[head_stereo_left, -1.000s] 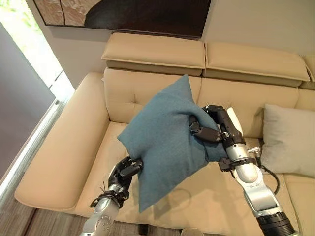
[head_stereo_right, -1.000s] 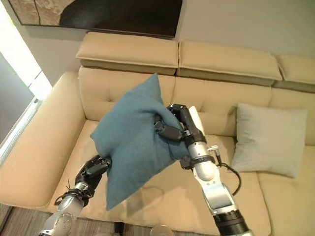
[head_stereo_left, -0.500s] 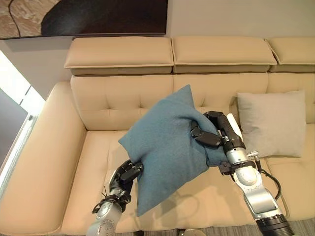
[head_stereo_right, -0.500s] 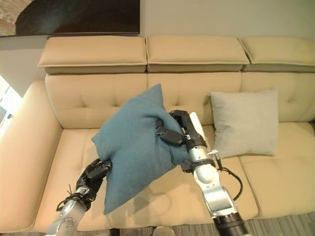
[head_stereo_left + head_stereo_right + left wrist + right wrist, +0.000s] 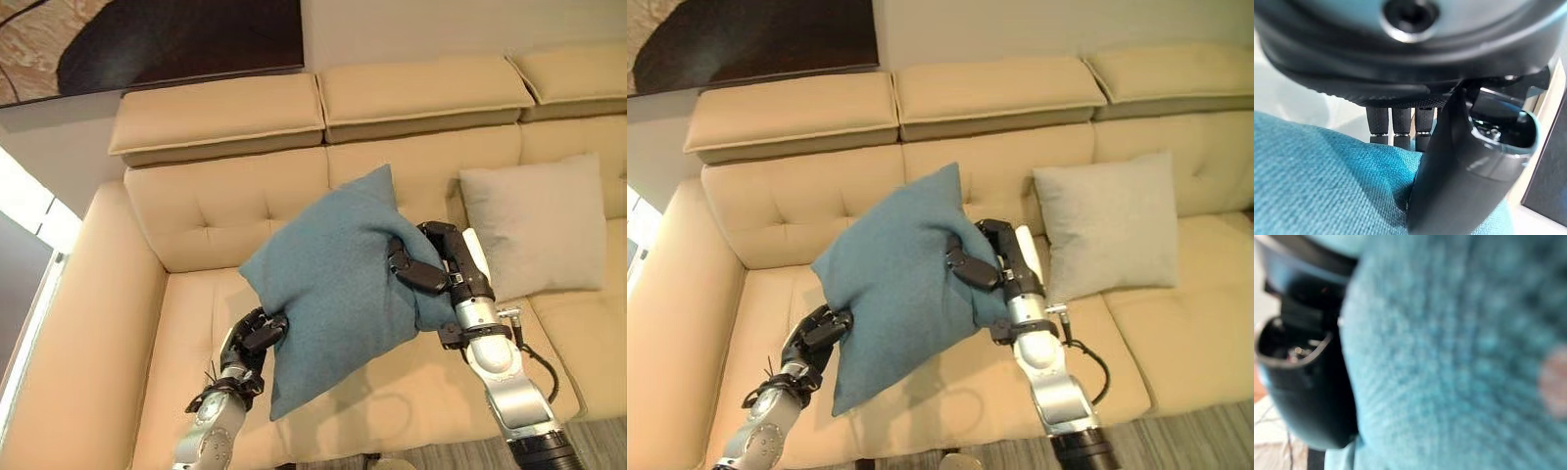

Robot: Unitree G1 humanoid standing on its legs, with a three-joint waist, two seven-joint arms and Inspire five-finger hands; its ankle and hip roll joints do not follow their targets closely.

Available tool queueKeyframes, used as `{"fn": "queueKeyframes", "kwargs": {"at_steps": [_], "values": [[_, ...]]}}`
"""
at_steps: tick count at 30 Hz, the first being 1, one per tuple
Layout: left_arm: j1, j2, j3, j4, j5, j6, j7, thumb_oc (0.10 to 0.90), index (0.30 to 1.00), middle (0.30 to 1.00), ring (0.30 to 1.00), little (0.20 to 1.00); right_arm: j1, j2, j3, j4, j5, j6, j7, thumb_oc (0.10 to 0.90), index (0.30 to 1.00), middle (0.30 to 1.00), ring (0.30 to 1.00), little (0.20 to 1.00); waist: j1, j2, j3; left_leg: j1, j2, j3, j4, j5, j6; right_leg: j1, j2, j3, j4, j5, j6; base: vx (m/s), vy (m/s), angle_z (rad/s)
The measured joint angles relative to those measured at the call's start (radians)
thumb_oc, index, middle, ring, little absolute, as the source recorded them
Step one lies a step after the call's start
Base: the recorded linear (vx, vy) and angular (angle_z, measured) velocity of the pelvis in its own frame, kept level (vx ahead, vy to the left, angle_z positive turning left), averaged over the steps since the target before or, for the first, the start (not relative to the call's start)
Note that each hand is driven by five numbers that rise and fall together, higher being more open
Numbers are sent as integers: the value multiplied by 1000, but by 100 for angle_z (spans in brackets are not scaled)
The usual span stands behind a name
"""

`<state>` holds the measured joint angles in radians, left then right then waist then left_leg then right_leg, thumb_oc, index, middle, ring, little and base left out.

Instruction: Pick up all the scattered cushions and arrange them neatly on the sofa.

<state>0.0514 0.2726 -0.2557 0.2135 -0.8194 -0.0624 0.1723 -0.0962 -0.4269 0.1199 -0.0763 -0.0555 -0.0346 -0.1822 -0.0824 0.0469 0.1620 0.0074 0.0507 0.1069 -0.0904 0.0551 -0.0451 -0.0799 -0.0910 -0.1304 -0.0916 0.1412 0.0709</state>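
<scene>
Both arms reach up and forward, the left hand (image 5: 257, 335) low with fingers (image 5: 1395, 128) curled and pinching the blue cushion (image 5: 333, 284) at its lower edge. Right hand (image 5: 431, 269) sits higher, its fingers clamped into the cushion's right side.

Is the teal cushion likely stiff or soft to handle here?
Probably soft: the teal cushion dents where the right hand curls into it. Likely light, since the left hand pinches just one edge. Its lower corner hangs free above the sofa, so it may sag.

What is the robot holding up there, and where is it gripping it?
A blue cushion, held above the sofa: the right hand clamps its right edge, the left hand pinches its lower left edge.
</scene>
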Motion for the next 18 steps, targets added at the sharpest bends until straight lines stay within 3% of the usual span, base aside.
{"fn": "queueKeyframes", "kwargs": {"at_steps": [8,15,18], "values": [[-165,78,6,1,125,-3,92,400,300,300,300,300,-118,13,33,69,5,2,-91,400,300,300,300,300,12,-8,1,-88,-18,23,-1,21,18,-98,-17,28,0,35,9,-72,43,-6],[-451,129,16,5,248,-33,218,400,300,300,300,300,-356,6,48,75,-3,4,-229,400,300,300,300,300,18,-6,9,-178,-15,-8,0,52,11,-172,-16,-3,0,52,-5,-75,4,12],[-558,150,21,3,290,-72,264,400,300,300,300,300,-448,3,37,78,-9,-6,-281,400,300,300,300,300,40,-1,30,-204,-15,-10,0,58,7,-197,-16,-5,0,56,-9,-52,-9,4]]}}
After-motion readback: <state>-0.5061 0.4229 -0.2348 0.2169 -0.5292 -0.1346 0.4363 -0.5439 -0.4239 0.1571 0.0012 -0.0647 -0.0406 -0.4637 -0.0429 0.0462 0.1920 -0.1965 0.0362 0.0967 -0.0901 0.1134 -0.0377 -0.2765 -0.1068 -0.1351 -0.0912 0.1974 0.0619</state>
